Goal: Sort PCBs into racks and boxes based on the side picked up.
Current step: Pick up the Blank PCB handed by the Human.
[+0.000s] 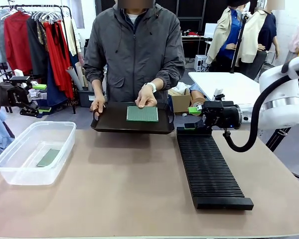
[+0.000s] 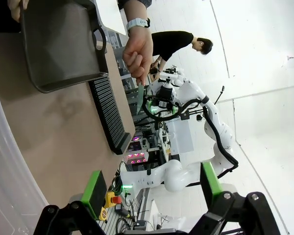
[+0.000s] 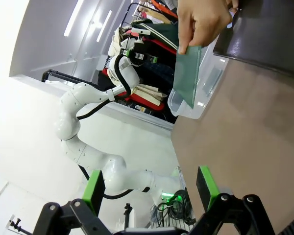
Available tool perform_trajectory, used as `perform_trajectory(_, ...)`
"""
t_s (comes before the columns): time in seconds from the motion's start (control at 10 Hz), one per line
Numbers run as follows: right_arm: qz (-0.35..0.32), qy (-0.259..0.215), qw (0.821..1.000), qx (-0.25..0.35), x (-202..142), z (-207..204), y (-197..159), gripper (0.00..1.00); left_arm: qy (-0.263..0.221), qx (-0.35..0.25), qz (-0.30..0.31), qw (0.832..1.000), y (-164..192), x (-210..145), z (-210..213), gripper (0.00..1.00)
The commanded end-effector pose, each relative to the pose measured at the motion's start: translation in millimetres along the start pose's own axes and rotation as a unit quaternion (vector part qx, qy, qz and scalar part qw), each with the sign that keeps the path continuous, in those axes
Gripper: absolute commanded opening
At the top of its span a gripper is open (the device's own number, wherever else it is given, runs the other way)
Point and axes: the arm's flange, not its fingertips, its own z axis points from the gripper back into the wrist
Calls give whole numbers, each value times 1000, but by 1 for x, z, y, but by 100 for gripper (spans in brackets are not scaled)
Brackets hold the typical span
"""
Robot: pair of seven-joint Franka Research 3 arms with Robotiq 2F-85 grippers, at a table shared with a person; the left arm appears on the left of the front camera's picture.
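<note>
Looking right across the tan table (image 2: pixel 63 142) past the left gripper (image 2: pixel 152 188), green pads (image 2: pixel 94 191) spread wide, nothing between. At the left, a wall of the clear tub (image 2: pixel 10 166). At the far side, a black tray (image 2: pixel 59 44); just right of it, the ribbed black rack (image 2: pixel 109 115). Above those, a person's hand (image 2: pixel 138 51) with a white watch, pinching a PCB (image 2: pixel 140 95) seen edge-on. Farther right, the right arm (image 2: pixel 206 112).

Lighting: bright; ceiling strips (image 3: pixel 71 23).
Shadows: soft, under tray (image 1: pixel 109 122).
Glare: mild, on box (image 1: pixel 20 172).
Wrist views: washed-out walls, curved edges.
</note>
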Motion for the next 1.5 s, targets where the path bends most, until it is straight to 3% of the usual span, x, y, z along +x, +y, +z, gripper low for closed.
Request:
perform_trajectory(0.0, 30, 0, 1000, 0, 21, -12, -10, 100, 2, -3, 2, 1000, -2, -2, 1, 100)
perform_trajectory(0.8, 102, 5, 995, 11, 57, -49, -50, 100, 2, -3, 2, 1000, -2, -2, 1, 100)
perform_trajectory(1.0, 98, -7, 995, -4, 57, -46, -49, 100, 2, -3, 2, 1000, -2, -2, 1, 100)
perform_trajectory(1.1, 82, 19, 996, 8, 52, -42, -49, 100, 2, -3, 2, 1000, -2, -2, 1, 100)
perform_trajectory(1.4, 82, 19, 996, 8, 52, -42, -49, 100, 2, -3, 2, 1000, -2, -2, 1, 100)
